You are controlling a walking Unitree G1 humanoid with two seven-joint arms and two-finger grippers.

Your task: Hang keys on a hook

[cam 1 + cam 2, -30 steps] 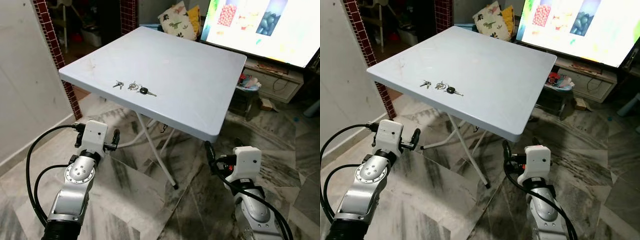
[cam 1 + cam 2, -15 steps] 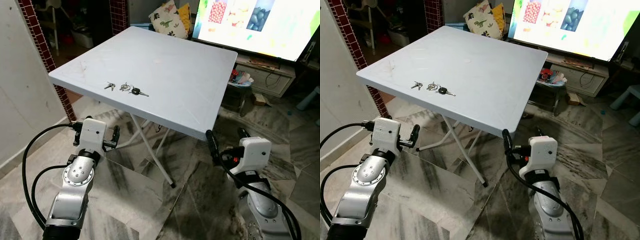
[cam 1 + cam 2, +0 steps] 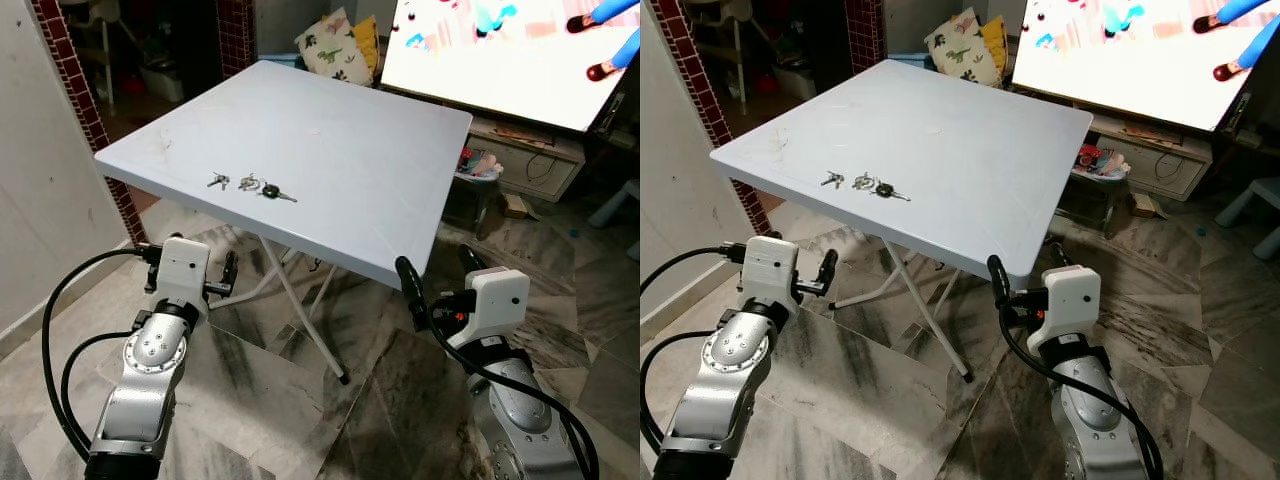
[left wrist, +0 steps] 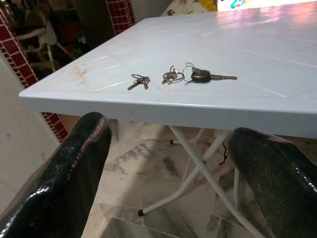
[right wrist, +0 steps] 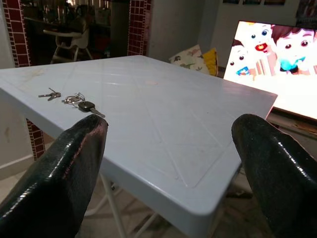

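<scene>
Two silver jointed arms seen, round screw-ringed joints at lower frame. White boxy wrist housings. Black cables looped beside each arm. Left end effector [image 3: 229, 272] and right end effector [image 3: 440, 288]: long glossy black fingers.

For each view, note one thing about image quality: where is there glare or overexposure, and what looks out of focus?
Left eye view: the television is overexposed at its edges, while the keys are small but sharp. Left wrist view: the near fingers are blurred, and the tabletop catches pinkish glare. Right wrist view: the fingers are soft, and the screen is bright.
</scene>
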